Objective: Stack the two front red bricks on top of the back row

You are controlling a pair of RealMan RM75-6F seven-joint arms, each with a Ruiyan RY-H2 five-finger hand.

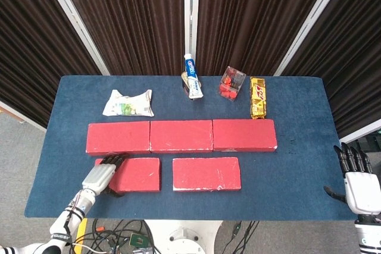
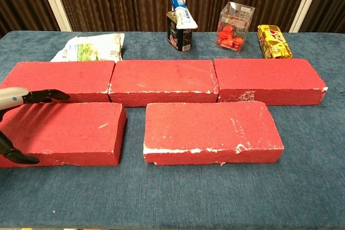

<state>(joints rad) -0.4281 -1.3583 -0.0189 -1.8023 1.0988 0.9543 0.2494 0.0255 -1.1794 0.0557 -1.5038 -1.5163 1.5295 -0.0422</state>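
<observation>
1. The left hand [image 1: 102, 174] lies over the 9 o'clock end of the front left brick [image 1: 136, 175], its dark fingers [image 2: 47, 95] reaching across the top and the thumb down at the near edge. It is not gripping the brick.
2. The front right brick [image 1: 206, 173] sits just beside it toward 3 o'clock, flat on the blue table [image 1: 297, 153], untouched.
3. The back row [image 1: 181, 135] of three bricks lies end to end just beyond, toward 12 o'clock.
4. The right hand [image 1: 359, 182] is at the table's 4 o'clock corner, fingers straight and spread, holding nothing.
5. Toward 12 o'clock lie a packet [image 1: 128, 103], a toothpaste tube [image 1: 192, 76] against a can [image 2: 180, 37], a clear box [image 1: 231, 82] and a candy bar [image 1: 258, 97].
</observation>
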